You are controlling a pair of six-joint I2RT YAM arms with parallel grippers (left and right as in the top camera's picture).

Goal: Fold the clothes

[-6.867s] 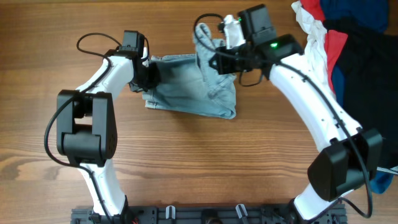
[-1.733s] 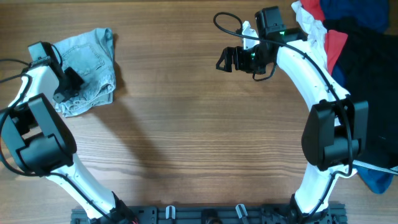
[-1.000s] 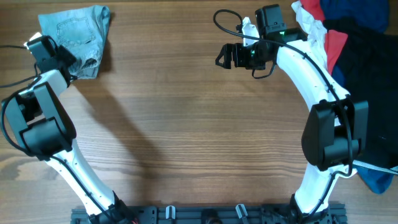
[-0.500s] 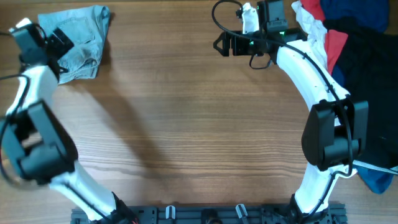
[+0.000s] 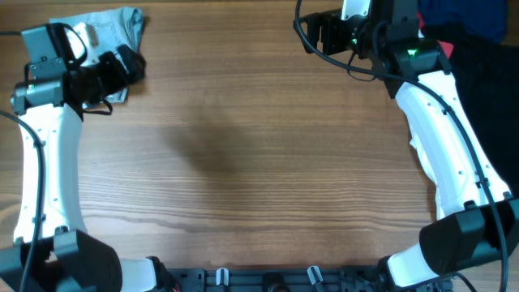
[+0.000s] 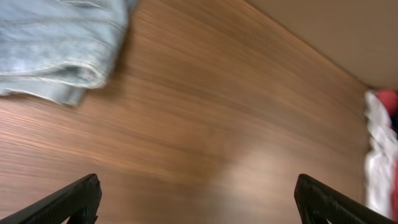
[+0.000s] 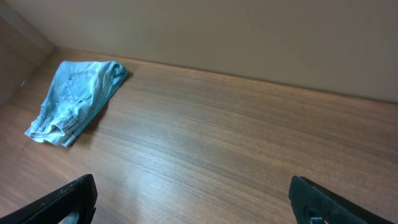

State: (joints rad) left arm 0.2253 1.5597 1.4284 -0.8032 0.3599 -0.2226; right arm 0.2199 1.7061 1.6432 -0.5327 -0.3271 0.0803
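The folded pale blue denim shorts (image 5: 101, 23) lie at the far left corner of the table, partly hidden under my left arm. In the left wrist view the shorts (image 6: 56, 43) sit at the upper left, apart from the fingers. My left gripper (image 5: 130, 66) hovers just right of them, open and empty; in the left wrist view the left gripper (image 6: 199, 205) shows only bare wood between its tips. My right gripper (image 5: 312, 34) is open and empty near the far edge, right of centre. From the right wrist view the shorts (image 7: 74, 99) lie far off at the left, beyond my right gripper (image 7: 196, 205).
The other clothes are heaped at the far right: black cloth (image 5: 486, 73), blue cloth (image 5: 470, 12) and a red sliver (image 5: 446, 50), partly behind my right arm. White and red cloth (image 6: 379, 155) shows at the right edge of the left wrist view. The wooden table (image 5: 259, 178) spreads between the arms.
My left gripper opened, let go of the shorts and lifted off to their right. The shorts stayed at the far left corner. My right arm rose and shifted right, toward the far edge.
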